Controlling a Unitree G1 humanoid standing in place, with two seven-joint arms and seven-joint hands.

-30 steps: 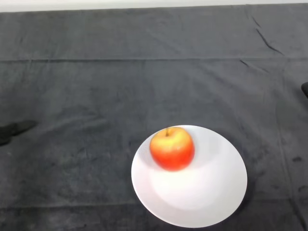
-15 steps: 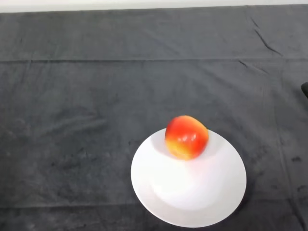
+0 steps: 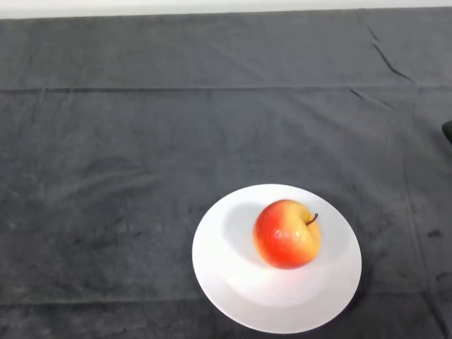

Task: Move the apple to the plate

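A red and yellow apple (image 3: 287,234) lies on a white round plate (image 3: 226,272) near the front of the table, right of centre. The apple rests on the plate's right half, tipped so that its stem points to the upper right. Only the tip of the right gripper shows in the head view.
A dark wrinkled cloth (image 3: 141,141) covers the whole table. The dark tip of the right gripper pokes in at the right edge. The table's pale far edge (image 3: 176,7) runs along the top.
The apple has rolled across the plate from its left part to its right half, turning so its stem now points to the upper right. A dark shape at the left edge has gone.
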